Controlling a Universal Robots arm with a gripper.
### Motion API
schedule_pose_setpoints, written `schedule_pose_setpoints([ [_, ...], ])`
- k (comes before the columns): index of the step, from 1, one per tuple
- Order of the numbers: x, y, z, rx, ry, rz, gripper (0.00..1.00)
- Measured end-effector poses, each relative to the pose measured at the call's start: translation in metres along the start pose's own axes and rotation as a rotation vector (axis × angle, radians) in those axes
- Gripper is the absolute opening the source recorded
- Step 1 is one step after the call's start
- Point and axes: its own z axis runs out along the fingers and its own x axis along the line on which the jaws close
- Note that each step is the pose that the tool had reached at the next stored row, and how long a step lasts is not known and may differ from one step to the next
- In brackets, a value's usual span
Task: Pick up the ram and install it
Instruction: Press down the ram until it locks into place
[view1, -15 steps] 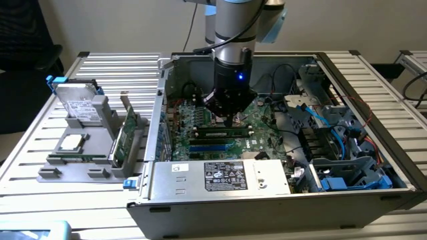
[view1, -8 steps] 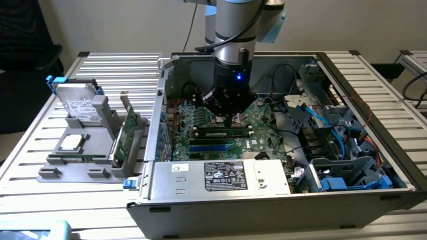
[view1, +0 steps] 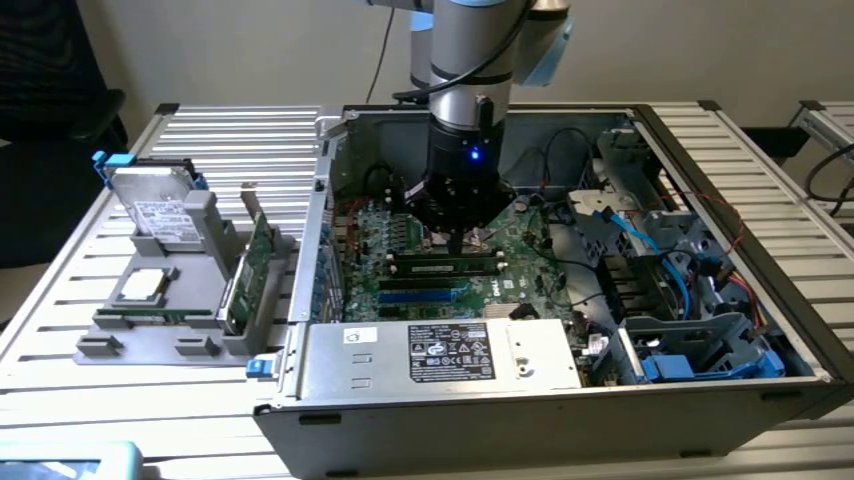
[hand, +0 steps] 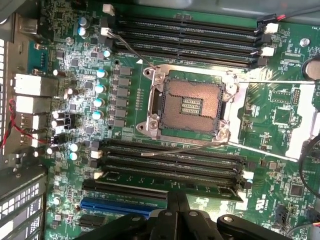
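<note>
The exterior view looks down at a slant from in front of the slatted tabletop (view1: 80, 300), far enough to take in the whole open computer case (view1: 534, 420), while the wrist view faces straight down, close over the motherboard (hand: 280, 120), which both views share.

Silver-grey arm (view1: 461, 45), pale blue joint cap, black wrist section (1 blue light), black tool (view1: 454, 235).

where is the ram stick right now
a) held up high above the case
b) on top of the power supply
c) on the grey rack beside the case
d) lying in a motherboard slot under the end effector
d, the ram lies along a slot on the motherboard inside the case, directly below the end effector.
</note>
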Motion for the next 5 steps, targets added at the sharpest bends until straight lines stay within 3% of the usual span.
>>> schedule_pose_setpoints([
  [5,0.0001,0.0000,0.0000,0.0005,0.0000,0.000,0.11],
])
